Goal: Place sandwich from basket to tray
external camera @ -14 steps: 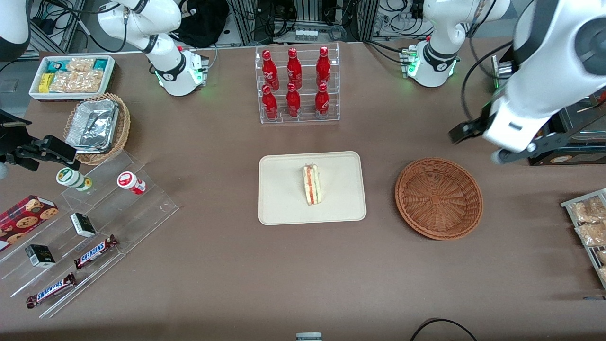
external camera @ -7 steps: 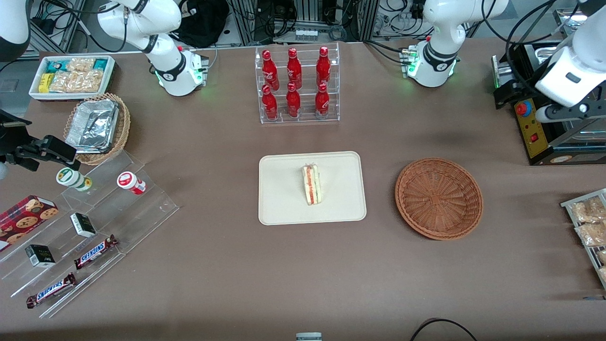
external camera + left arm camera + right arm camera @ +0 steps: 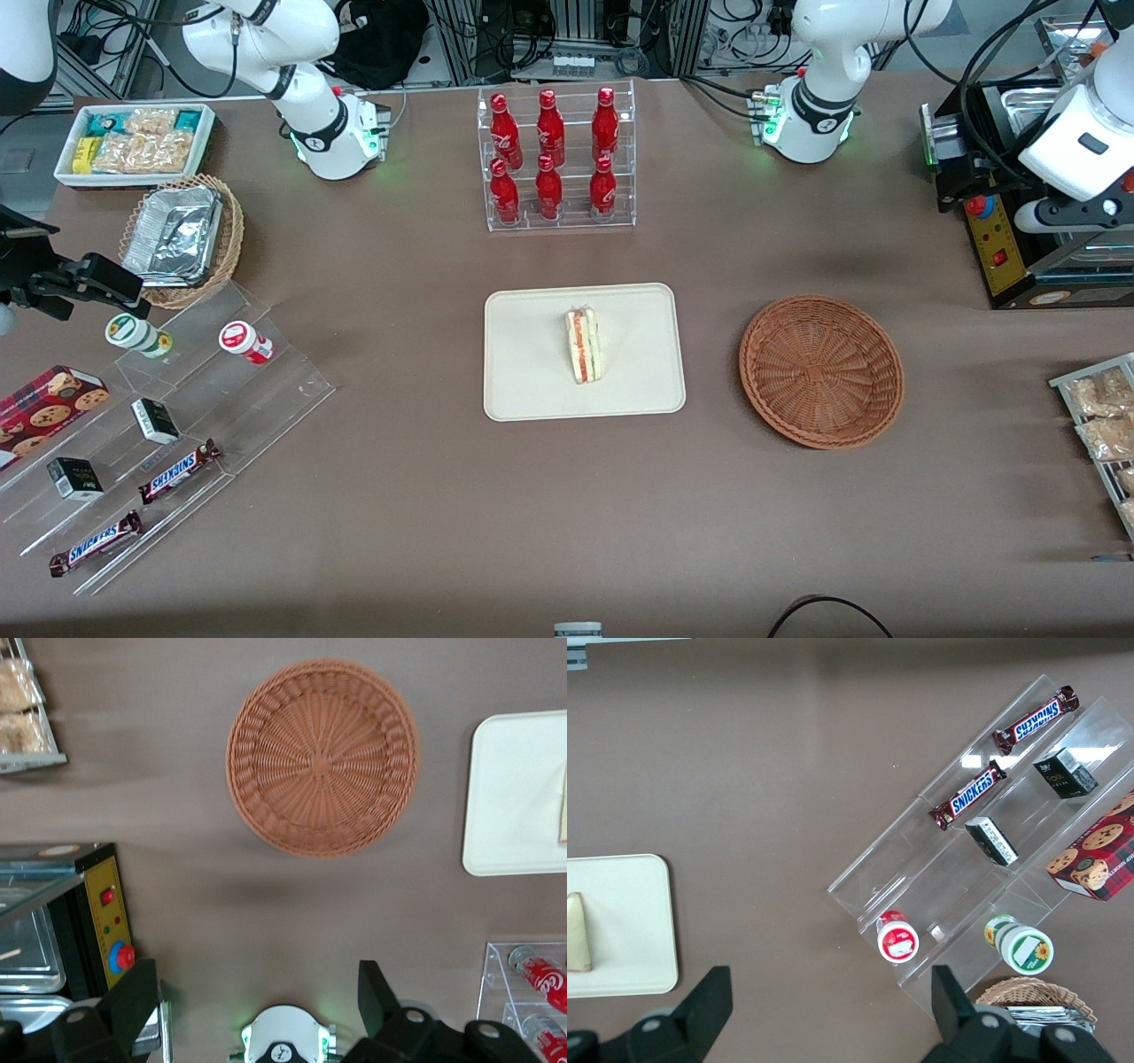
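The bench (image 3: 425, 532), covered in matte brown material, is carrying every item. The tray (image 3: 532, 390) is lying flat near its middle: cream, rectangular, rounded corners, low rim, smooth-looking surface. The basket (image 3: 821, 370) is sitting beside the tray toward the working arm's end of the bench, apart from it; it is round, shallow, reddish-brown woven wicker, and it is holding nothing. The sandwich (image 3: 584, 346) is resting on the tray, roughly central: a small triangular wedge, pale bread with red and green filling bands showing. By judgement it is light, soft and easily crushed (any clear wrap would make it slippery), so a light hold across the two flat bread faces, low on the wedge, would suit best. The pincer (image 3: 257, 1005) is hanging high above the bench near the working arm's base, well apart from basket and tray, with its fingers (image 3: 133, 992) standing wide apart and gripping nothing.
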Action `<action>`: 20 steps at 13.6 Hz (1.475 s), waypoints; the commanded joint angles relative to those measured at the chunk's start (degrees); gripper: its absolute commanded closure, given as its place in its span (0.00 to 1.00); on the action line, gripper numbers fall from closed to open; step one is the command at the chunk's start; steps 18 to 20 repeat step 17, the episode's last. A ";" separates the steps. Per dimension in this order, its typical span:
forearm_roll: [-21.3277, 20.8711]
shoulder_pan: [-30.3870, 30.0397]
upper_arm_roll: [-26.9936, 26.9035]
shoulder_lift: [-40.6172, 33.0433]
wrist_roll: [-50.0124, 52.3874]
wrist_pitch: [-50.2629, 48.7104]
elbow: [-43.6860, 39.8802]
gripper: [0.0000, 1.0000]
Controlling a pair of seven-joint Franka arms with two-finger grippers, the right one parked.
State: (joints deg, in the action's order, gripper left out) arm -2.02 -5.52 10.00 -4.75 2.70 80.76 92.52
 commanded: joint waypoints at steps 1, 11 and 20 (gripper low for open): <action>-1.23 1.04 -0.25 1.67 -0.42 2.28 -2.26 0.00; -0.28 1.13 -0.42 2.81 0.02 2.56 -2.70 0.00; 0.79 0.86 -1.30 3.43 -0.77 2.73 -2.78 0.00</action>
